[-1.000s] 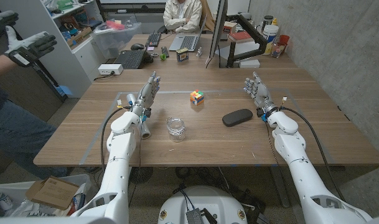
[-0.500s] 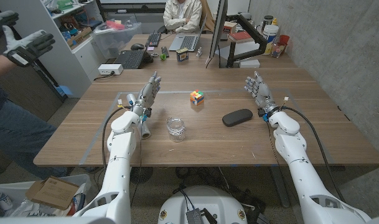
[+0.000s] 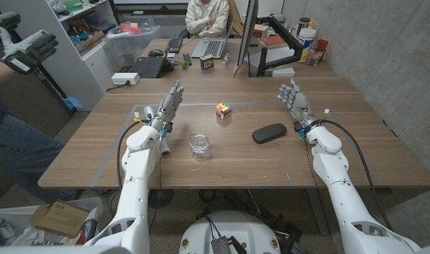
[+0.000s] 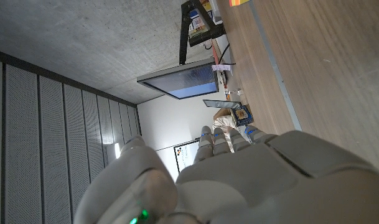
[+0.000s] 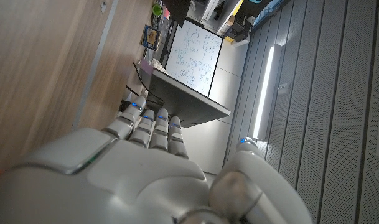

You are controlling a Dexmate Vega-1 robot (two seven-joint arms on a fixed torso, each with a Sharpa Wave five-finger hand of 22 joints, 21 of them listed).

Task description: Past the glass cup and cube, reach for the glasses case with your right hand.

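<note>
Dark oval glasses case [image 3: 269,133] sits untouched on the wooden table [image 3: 370,152], just beside the right hand [image 3: 293,101], which holds nothing with fingers apart, so the reach looks basically not yet begun.

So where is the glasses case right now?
In the head view the dark glasses case lies on the table's right side, just left of the right robot hand, with the puzzle cube farther left.
</note>
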